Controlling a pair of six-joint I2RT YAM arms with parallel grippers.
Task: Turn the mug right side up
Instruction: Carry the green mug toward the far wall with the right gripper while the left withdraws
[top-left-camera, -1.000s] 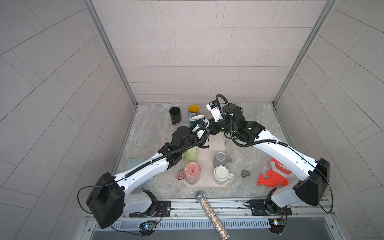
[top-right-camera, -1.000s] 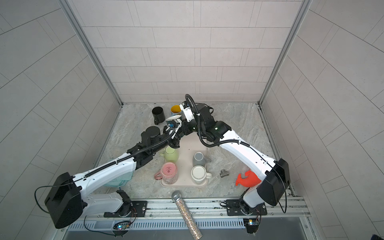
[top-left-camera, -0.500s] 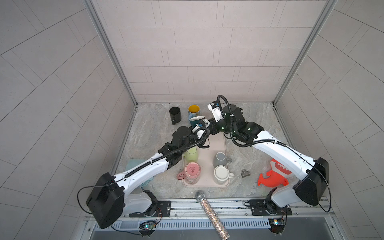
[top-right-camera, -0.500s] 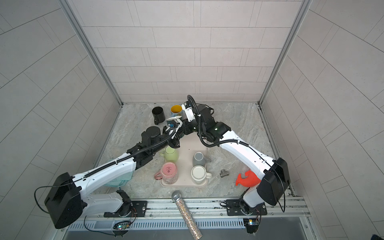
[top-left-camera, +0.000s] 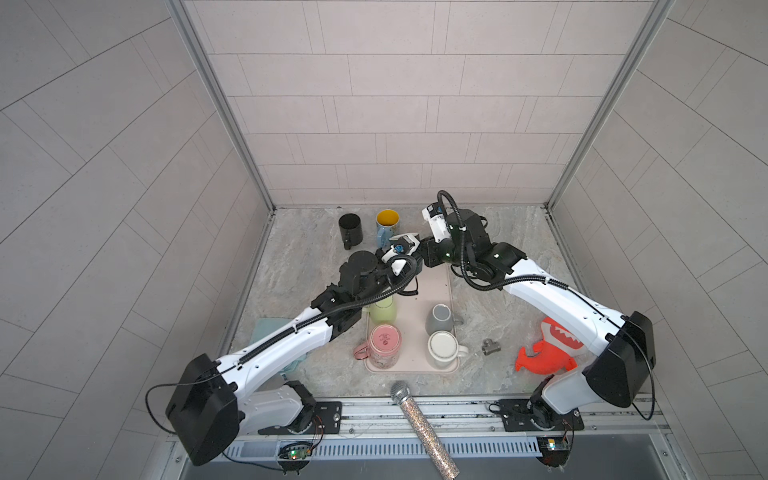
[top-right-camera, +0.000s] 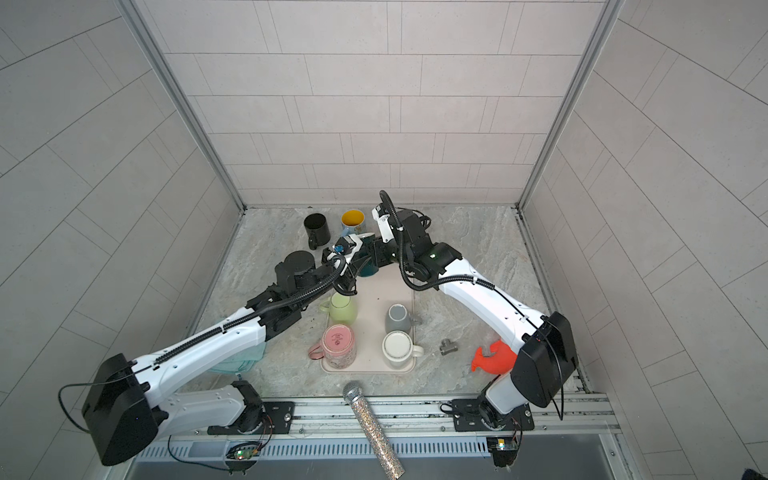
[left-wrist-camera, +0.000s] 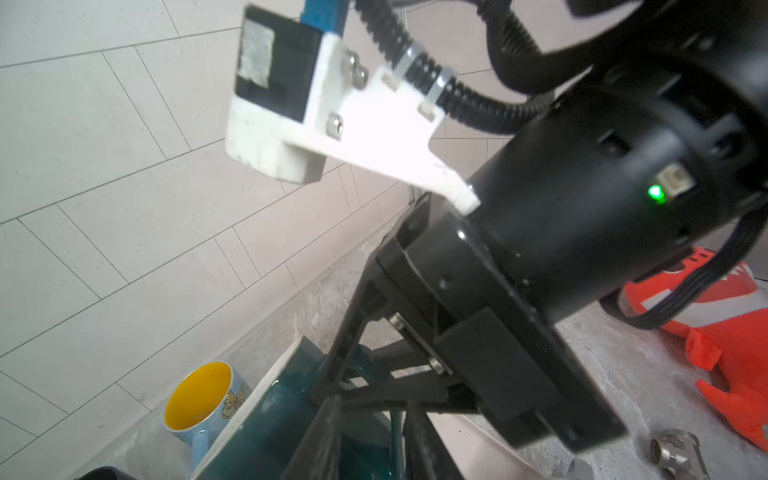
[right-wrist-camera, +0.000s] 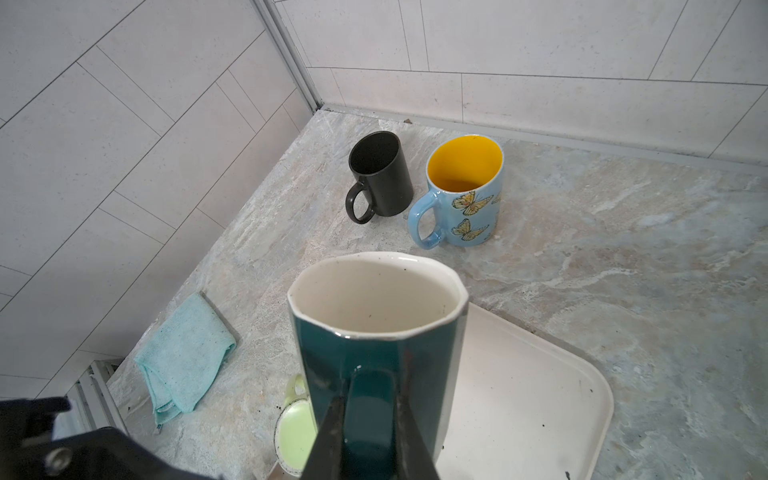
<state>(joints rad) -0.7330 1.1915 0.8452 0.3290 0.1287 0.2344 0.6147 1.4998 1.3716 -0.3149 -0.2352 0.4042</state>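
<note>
Teal mug (right-wrist-camera: 374, 357), mouth upward, is clamped by its handle in the right claw (right-wrist-camera: 368, 411); the left claw (left-wrist-camera: 370, 432) is being eased off, its width untellable, so righting is judged nearly done.

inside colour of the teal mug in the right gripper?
Cream-white, few dark specks; teal mug seen best in right wrist view.

Pale grey tiled walls (top-left-camera: 374, 104) on three sides, metal corner posts (top-left-camera: 221, 104), marbled grey floor (top-left-camera: 299, 257), soft even light
</note>
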